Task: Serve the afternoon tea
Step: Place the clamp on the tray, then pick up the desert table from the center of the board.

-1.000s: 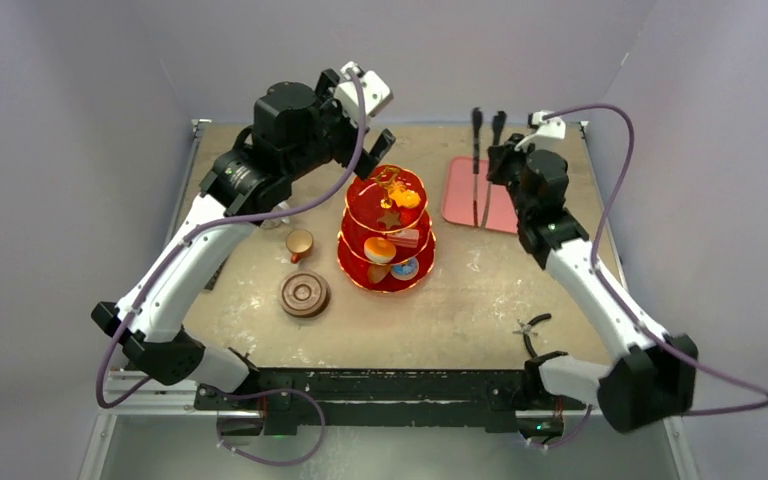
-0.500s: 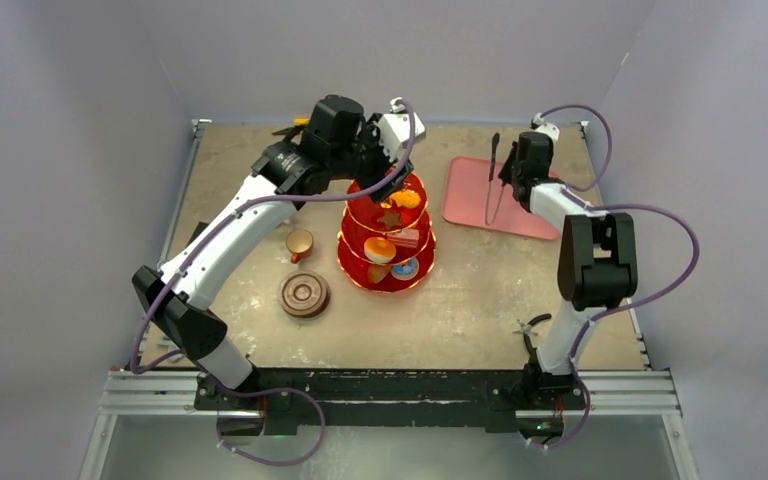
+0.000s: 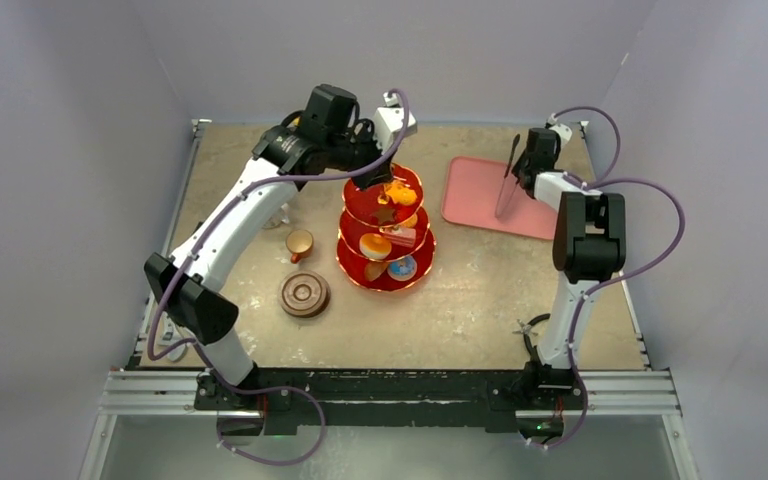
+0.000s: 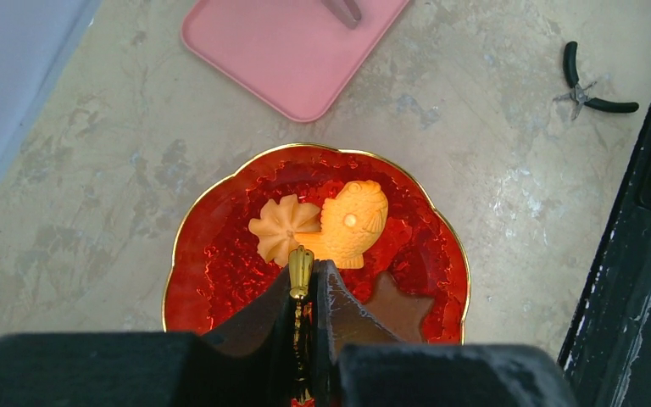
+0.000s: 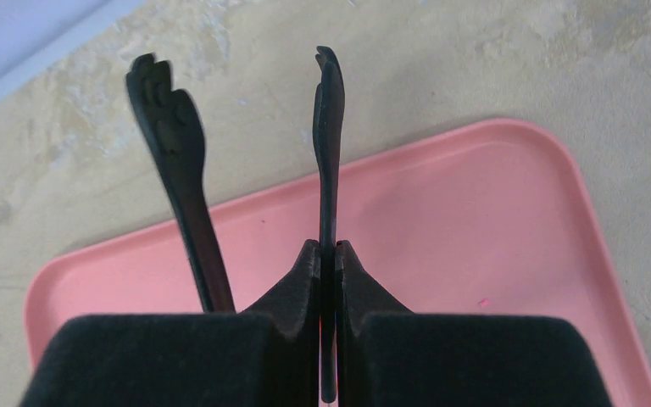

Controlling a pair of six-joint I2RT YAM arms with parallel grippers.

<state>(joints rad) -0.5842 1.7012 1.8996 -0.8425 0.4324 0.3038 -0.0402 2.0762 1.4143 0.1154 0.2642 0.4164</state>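
The left tool (image 4: 305, 292), open a second ago, has clenched on the handle (image 4: 300, 270) of the stand (image 4: 212, 263), which stands on the bench (image 3: 480, 300) left of the tray (image 5: 475, 237), so lifting it to serve seems next; the right tool (image 5: 329, 254) grips tongs (image 5: 328, 153) over that tray.

The left arm (image 3: 230, 225) covers part of the stand; the tray (image 4: 292, 51) runs off the top edge.

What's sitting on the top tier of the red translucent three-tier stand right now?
An orange fish-shaped pastry, an orange flower-shaped cookie and a brown star-shaped piece. The left end effector, shut on the gold handle, covers part of the tier.
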